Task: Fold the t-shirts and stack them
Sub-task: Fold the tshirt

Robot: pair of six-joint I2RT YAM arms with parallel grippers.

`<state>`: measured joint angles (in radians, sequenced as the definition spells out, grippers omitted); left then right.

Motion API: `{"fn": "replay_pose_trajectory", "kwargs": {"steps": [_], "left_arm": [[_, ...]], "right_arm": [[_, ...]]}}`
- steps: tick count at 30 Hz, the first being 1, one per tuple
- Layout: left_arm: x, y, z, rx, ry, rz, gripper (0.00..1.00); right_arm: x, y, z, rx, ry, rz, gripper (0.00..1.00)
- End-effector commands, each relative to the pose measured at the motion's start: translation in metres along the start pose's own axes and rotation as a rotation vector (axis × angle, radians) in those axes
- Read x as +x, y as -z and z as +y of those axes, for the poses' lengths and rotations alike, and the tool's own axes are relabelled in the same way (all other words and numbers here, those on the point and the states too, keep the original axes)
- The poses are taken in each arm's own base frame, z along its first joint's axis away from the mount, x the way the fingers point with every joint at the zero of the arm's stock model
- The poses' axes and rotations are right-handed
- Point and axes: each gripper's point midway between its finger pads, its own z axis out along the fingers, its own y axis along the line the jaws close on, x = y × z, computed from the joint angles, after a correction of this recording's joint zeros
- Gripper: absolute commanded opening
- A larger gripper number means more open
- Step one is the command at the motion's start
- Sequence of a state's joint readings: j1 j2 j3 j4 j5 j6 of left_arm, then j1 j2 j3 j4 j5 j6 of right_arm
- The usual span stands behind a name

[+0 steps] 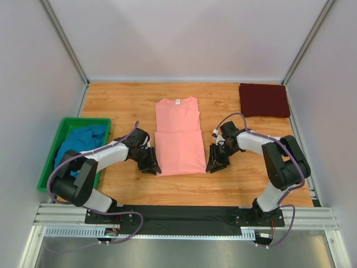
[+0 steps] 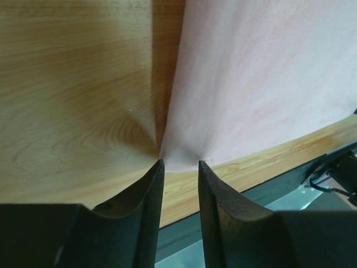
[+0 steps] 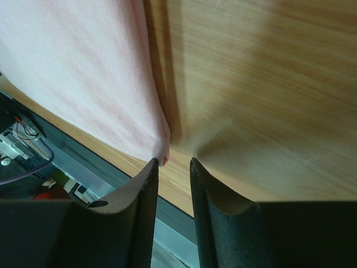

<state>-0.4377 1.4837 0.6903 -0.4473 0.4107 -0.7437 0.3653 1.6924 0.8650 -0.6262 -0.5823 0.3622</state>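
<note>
**Top view:** The pink tee lies flat between the two arms, sleeves tucked in. The left gripper sits at its near left corner, and the right gripper just off its near right corner. A folded maroon tee lies well beyond the right gripper. A teal tee is bunched in the bin, outboard of the left arm.

**Left wrist:** The jaws stand apart, with bare table showing between them. The pink tee's corner comes right up to the tips, puckered toward them. Whether a tip has caught the hem cannot be told.

**Right wrist:** The jaws are parted by a narrow gap and grip nothing. The pink tee's corner touches the fingertip on the cloth's side.

The cotton looks light and limp, probably doubled along these edges, so it should drape and slide easily on the wood. The two near corners look like the places to pinch, taking both layers together and lifting them evenly.
</note>
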Motion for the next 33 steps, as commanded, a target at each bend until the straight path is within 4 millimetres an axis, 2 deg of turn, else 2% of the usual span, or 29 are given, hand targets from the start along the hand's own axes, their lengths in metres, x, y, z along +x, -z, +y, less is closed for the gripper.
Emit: {"fn": "replay_pose_trajectory", "kwargs": {"steps": [1, 6, 11, 13, 14, 17, 19, 21, 25, 28, 29, 30, 31, 33], "left_arm": [[-0.007, 0.016, -0.002, -0.039, -0.008, -0.055, 0.38], [-0.012, 0.042, -0.016, -0.023, -0.029, -0.103, 0.40], [-0.015, 0.035, -0.035, 0.075, -0.040, -0.075, 0.40], [-0.013, 0.029, -0.036, 0.082, -0.024, -0.046, 0.40], [-0.010, 0.021, -0.028, 0.055, -0.010, -0.020, 0.41], [-0.003, 0.004, -0.007, -0.012, 0.011, 0.026, 0.41], [0.003, -0.001, 0.006, -0.059, 0.028, 0.047, 0.41], [0.008, -0.003, 0.014, -0.100, 0.046, 0.070, 0.41], [0.008, 0.008, 0.016, -0.131, 0.039, 0.058, 0.41], [0.005, 0.027, 0.008, -0.140, 0.017, 0.034, 0.42], [0.004, 0.036, 0.004, -0.131, 0.004, 0.014, 0.47], [0.004, 0.039, 0.003, -0.126, 0.002, 0.002, 0.55], [0.005, 0.043, -0.004, -0.091, -0.001, -0.010, 0.59], [0.006, 0.040, -0.009, -0.048, 0.021, -0.018, 0.61]], "right_arm": [[-0.015, 0.012, 0.011, -0.009, 0.042, -0.071, 0.31], [-0.006, 0.036, 0.035, -0.052, 0.041, -0.108, 0.36], [-0.011, 0.036, 0.055, -0.088, 0.056, -0.123, 0.35], [-0.013, 0.026, 0.051, -0.071, 0.040, -0.099, 0.34], [-0.015, 0.021, 0.046, -0.053, 0.027, -0.098, 0.35], [-0.019, 0.006, 0.014, 0.074, -0.003, -0.120, 0.34], [-0.012, -0.003, -0.008, 0.144, -0.015, -0.110, 0.33], [-0.003, -0.009, -0.019, 0.160, -0.023, -0.106, 0.32], [0.001, -0.008, -0.017, 0.140, -0.018, -0.108, 0.33], [0.000, 0.004, 0.001, 0.094, 0.001, -0.128, 0.35], [-0.002, 0.013, 0.009, 0.067, 0.006, -0.153, 0.36], [-0.001, 0.015, 0.013, 0.048, 0.001, -0.160, 0.38], [-0.001, 0.017, 0.019, 0.019, -0.013, -0.166, 0.39], [-0.001, 0.018, 0.022, 0.002, -0.024, -0.178, 0.42]]}}
